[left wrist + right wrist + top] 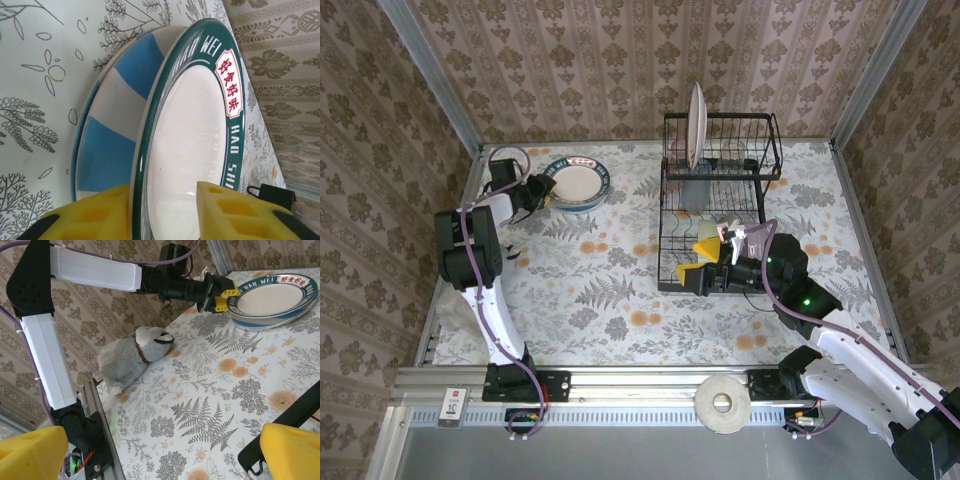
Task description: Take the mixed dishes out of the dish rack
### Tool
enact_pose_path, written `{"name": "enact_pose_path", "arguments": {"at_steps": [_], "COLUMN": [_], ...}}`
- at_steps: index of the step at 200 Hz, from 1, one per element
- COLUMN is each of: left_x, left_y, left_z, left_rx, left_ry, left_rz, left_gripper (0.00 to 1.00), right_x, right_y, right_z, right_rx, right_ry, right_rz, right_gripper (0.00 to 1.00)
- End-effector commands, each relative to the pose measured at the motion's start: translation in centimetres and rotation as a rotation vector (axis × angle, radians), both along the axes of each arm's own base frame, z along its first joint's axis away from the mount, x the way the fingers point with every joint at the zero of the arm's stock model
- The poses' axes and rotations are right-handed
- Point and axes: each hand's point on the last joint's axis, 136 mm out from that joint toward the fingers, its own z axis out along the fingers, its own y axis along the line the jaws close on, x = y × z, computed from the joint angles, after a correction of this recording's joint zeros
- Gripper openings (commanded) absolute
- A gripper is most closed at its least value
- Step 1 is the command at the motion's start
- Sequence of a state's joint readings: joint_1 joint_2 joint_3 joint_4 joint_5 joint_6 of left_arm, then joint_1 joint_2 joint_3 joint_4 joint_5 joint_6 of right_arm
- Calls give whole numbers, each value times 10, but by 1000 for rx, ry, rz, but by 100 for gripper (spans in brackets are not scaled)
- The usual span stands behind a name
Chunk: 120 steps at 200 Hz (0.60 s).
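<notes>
Release step: left fingers [100, 217] part-open astride green-rimmed plate [190, 130] on striped plate [110, 150]; right fingers [290, 450] wide, empty. Next, you clear the rim.

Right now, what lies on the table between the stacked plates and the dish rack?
Nothing. In the top view, the flowered tablecloth between the stacked plates and the dish rack is bare.
</notes>
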<state>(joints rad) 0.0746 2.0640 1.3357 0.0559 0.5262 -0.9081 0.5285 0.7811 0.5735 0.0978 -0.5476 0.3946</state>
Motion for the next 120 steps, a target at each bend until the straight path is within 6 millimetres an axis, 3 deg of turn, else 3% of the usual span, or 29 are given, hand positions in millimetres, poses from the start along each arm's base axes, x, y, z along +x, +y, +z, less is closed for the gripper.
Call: {"name": "enact_pose_path", "arguments": {"at_steps": [1, 58, 95, 120], "left_x": [8, 4, -2, -17], "left_y": [3, 7, 16, 32], "left_z": [24, 40, 55, 63], "left_rx": [6, 42, 94, 139], "left_ry": [-56, -68, -54, -6], "left_rz": [-2, 0, 28, 107], "left_gripper": [43, 67, 99, 100], "right_x": [2, 0, 0, 0], "right_y": [0, 1, 2, 1], "right_z": [16, 16, 15, 15], "right_rx": [1, -4, -8, -11], "right_ry": [-42, -44, -46, -48], "right_rz": [-11, -4, -3, -7], "right_gripper": [100, 100, 100, 100]}}
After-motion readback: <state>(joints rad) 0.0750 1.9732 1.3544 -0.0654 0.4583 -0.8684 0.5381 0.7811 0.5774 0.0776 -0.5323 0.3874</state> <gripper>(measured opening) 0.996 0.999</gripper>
